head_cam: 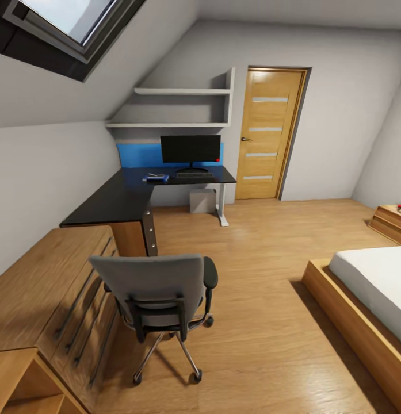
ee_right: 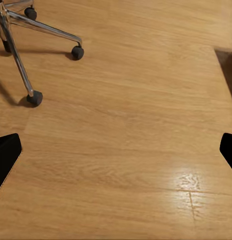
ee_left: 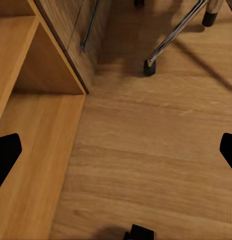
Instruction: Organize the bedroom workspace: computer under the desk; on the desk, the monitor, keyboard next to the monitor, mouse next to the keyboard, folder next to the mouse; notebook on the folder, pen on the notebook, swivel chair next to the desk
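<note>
Across the room, the black L-shaped desk [head_cam: 117, 198] carries the monitor [head_cam: 190, 149] with the keyboard [head_cam: 194, 174] in front of it. A blue folder [head_cam: 157, 178] lies left of the keyboard. Under the desk stands the computer [head_cam: 202, 201]. The mouse, notebook and pen are too small to make out. The grey swivel chair [head_cam: 157, 290] stands near me, its back toward me and its seat hidden. My left gripper [ee_left: 116, 150] hangs open over the floor near a chair leg [ee_left: 170, 37]. My right gripper [ee_right: 116, 150] is open above bare floor, beside chair casters [ee_right: 34, 98].
A light wooden drawer chest [head_cam: 45, 287] with an open shelf [ee_left: 31, 150] lines the left wall beside the chair. A bed [head_cam: 367, 293] fills the right side, with a nightstand [head_cam: 391, 222] beyond it. A wooden door [head_cam: 269, 132] stands right of the desk. Open floor runs between chair and desk.
</note>
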You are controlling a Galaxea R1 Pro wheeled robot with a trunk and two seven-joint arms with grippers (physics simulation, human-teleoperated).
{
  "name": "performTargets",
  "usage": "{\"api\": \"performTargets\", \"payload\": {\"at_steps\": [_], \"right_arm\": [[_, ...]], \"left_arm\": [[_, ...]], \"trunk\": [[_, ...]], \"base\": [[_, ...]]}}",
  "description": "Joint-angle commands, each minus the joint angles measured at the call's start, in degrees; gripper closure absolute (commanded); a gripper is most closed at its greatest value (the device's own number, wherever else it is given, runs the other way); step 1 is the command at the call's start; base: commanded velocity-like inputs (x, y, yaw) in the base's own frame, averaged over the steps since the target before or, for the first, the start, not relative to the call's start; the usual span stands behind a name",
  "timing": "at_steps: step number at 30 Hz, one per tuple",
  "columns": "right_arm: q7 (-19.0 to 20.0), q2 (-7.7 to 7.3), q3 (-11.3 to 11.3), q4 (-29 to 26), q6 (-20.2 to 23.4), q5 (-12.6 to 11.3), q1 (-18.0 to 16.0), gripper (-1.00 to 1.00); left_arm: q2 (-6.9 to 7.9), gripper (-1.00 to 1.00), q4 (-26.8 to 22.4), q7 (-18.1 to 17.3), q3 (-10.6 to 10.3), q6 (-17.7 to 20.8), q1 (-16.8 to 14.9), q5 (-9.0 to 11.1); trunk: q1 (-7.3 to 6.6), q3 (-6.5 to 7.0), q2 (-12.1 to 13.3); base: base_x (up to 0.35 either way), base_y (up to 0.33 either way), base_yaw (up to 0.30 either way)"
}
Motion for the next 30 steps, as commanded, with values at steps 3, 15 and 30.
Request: {"api": "performTargets", "payload": {"at_steps": [3, 15, 30], "right_arm": [[-0.1, 0.02, 0.5, 0.1, -0.2, -0.4, 0.0, -1.00], [-0.2, 0.04, 0.4, 0.1, -0.2, -0.4, 0.0, -1.00], [-0.2, 0.03, 0.4, 0.1, -0.1, -0.4, 0.0, -1.00]], "left_arm": [[0.01, -1.00, 0.0, 0.6, -0.5, 0.0, 0.0, 0.0], [-0.01, -1.00, 0.0, 0.6, -0.5, 0.0, 0.0, 0.0], [-0.01, -1.00, 0.0, 0.6, -0.5, 0.0, -0.1, 0.0]], "trunk": [[0.00, -0.05, 0.0], [0.00, -0.05, 0.0], [0.00, -0.05, 0.0]], "base": [[0.000, 0.241, -0.013], [0.000, 0.045, -0.001], [-0.087, 0.029, 0.000]]}}
